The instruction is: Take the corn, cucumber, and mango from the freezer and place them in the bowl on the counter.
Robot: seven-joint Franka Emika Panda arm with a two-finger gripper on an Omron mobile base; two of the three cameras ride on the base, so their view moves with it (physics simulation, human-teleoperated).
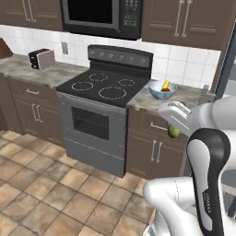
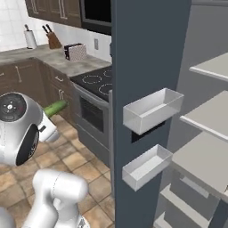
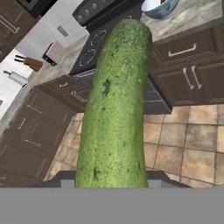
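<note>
The cucumber point(image 3: 114, 109) is pinched in the jaws of the gripper point(image 3: 111, 183), its dark green, speckled body rising straight up the middle of the hand view from between the two finger tips. In the right base view the cucumber point(image 2: 54, 107) juts out past the white wrist, in the air above the tiled floor point(image 2: 67, 156). In the left base view only its lower end point(image 1: 174, 132) peeps out under the white hand, in front of the brown cabinet fronts.

The bowl point(image 1: 162, 90) stands on the desk point(image 1: 189, 97) just to the right of the black stovetop point(image 1: 103, 86), with something yellow and something red-orange inside; which food each one is I cannot tell at this size. The hand view catches the bowl's point(image 3: 159, 7) rim at its top edge, beyond the cucumber's tip, well apart from it.

The freezer point(image 2: 149, 53) stands with its dark blue-grey door edge close to the right base camera, two white door bins point(image 2: 151, 111) fixed to it and pale grey shelves point(image 2: 209, 116) to the right.

Farther off, a toaster point(image 1: 42, 58) sits on the left stretch of desk, a microwave point(image 1: 101, 16) hangs above the stovetop, and a knife block point(image 2: 53, 41) and a paper towel roll point(image 2: 30, 39) stand near the corner.
</note>
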